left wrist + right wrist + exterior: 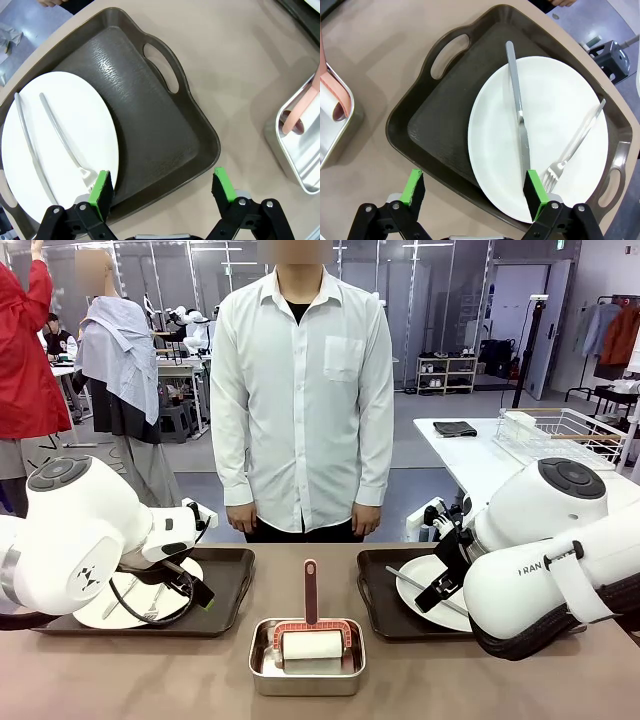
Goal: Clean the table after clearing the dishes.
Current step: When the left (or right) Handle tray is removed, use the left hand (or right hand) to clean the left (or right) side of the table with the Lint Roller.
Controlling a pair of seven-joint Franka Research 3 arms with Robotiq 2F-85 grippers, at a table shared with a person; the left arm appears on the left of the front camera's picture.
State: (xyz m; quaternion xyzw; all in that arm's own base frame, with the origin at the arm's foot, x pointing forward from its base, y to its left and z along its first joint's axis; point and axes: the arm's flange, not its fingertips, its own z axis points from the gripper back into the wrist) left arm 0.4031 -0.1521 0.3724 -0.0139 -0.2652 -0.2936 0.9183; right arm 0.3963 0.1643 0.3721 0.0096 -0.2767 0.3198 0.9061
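Bright, even overhead light: you see only soft, short shadows on the table (120,680) beside the trays. A glare streak crosses the left tray (150,130), and the steel pan (262,680) glints. Wrist views bow outward at their edges. The front view's far background is slightly soft.

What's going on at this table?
Nothing is gripped yet. The open left gripper hangs over a dark brown handled tray carrying a round white plate; the open right gripper hangs over a matching tray and plate. A small steel pan holding a red-handled roller sits between them. A person in a white shirt stands opposite.
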